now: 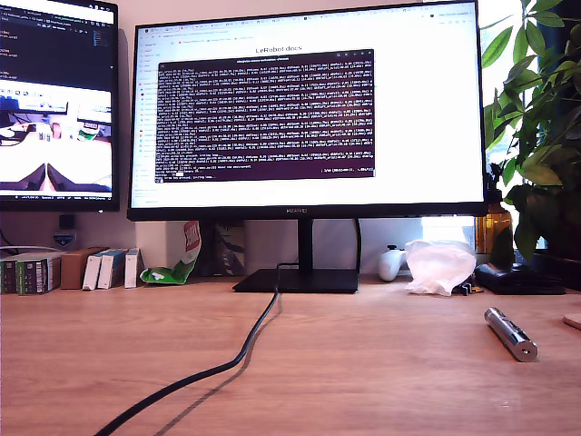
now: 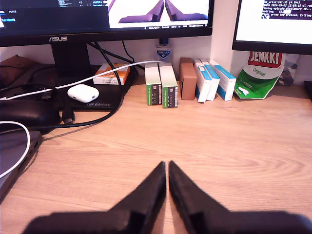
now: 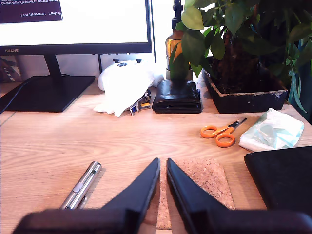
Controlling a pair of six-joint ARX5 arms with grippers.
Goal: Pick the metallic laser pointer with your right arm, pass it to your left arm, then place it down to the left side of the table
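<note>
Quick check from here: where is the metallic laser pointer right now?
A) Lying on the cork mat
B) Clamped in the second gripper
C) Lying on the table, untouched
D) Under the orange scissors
C: the metallic laser pointer lies on the table, beside my second gripper, whose fingers hold nothing.

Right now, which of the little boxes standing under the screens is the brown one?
The brown box stands between the two green-and-white boxes and the three blue-and-white boxes. It alone is plain cardboard brown.
</note>
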